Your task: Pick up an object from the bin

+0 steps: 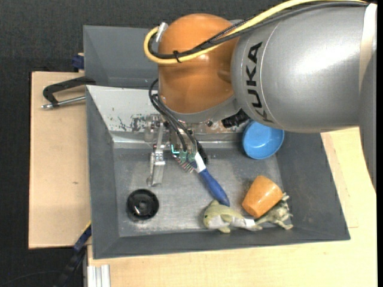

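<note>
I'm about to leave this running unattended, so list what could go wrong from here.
The blue-handled tool lies slanted with its upper end right at the gripper; a grasp there may pinch only its tip, so it could swing or drop. The black disc lies flat on the bin floor and might be hard to get under. The orange cup rests against the pale toy animal, so lifting one could drag the other.

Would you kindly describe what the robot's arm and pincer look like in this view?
The arm is a thick silver-grey cylinder marked KUKA in black. A rounded orange cover sits at its wrist, looped by a yellow cable and black wires. The pincer is slim bare metal.
</note>
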Tool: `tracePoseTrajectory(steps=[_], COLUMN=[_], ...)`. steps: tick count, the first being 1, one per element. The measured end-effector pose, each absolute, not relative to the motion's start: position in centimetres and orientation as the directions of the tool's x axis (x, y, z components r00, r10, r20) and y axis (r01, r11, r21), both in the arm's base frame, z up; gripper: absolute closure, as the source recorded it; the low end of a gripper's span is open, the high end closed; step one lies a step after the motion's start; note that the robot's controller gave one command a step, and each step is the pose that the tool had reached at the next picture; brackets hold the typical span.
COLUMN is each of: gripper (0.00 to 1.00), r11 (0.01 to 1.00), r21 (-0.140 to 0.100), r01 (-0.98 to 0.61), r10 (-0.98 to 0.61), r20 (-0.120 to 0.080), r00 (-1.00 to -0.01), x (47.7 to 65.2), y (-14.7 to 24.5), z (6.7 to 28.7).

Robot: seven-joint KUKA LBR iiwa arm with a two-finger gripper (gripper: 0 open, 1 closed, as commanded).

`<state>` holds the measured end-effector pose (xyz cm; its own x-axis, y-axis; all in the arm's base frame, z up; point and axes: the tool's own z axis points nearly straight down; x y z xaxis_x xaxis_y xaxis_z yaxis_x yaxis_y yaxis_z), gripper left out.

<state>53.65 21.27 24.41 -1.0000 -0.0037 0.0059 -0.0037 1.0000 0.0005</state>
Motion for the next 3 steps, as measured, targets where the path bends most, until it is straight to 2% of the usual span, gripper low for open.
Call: tracePoseTrajectory(steps=[1,2,3], gripper=[0.00,0.00,1.00], r11=[0.975,0.640,0.640], r21=[0.000,0.002,0.001], r01=[-0.223,-0.769,-0.768], r10=[-0.223,-0.769,-0.768], r20=[0.006,0.002,-0.004], r00=[-0.975,-0.640,-0.640], x=[50.9,51.6,51.8], y=[21.7,21.6,21.7], z=[14.3,7.1,7.4])
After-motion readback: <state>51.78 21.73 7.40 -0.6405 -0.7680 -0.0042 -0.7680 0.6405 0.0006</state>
